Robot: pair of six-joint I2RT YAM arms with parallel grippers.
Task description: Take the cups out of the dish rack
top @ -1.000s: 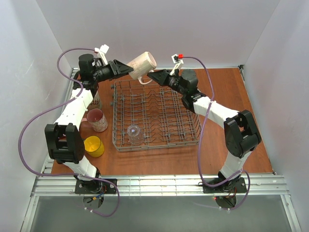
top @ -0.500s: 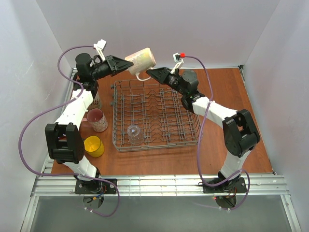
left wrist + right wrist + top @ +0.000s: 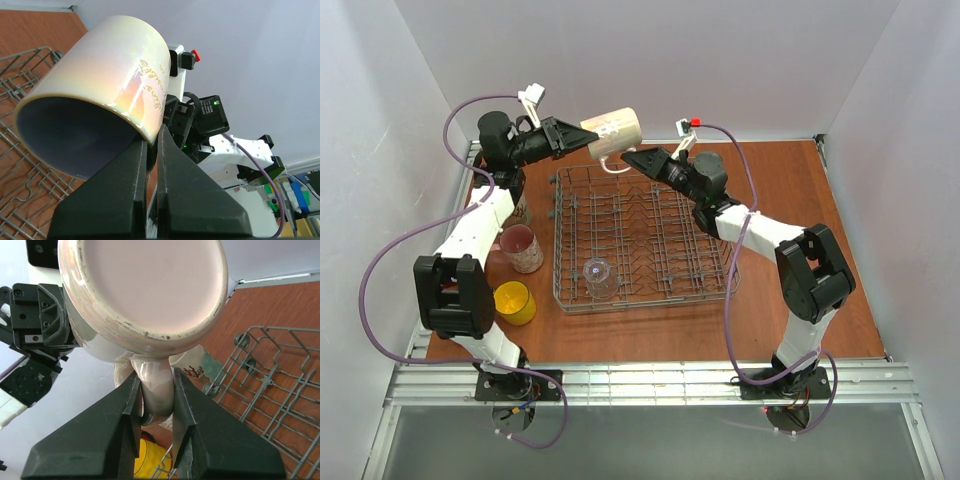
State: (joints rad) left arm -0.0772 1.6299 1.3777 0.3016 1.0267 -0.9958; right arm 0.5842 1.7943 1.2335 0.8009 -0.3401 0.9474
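- Cream mug is hanging in the air on its side near the far left corner of the dish rack, clear of the wires. Its mouth is facing the left arm and its base the right arm.
- Left gripper is pinching the mug's rim. In the left wrist view the fingers are nearly closed, with only the mug wall between them.
- Right gripper is clamping the mug's handle. In the right wrist view the handle is filling the narrow gap between the fingers, just under the mug's base.
- So both grippers are holding the same mug at once.
- Clear glass is sitting in the rack near its front left corner.
- Pink mug and yellow cup are standing on the surface left of the rack, pink one farther back.
- Another cup is sitting behind the left arm, mostly hidden.
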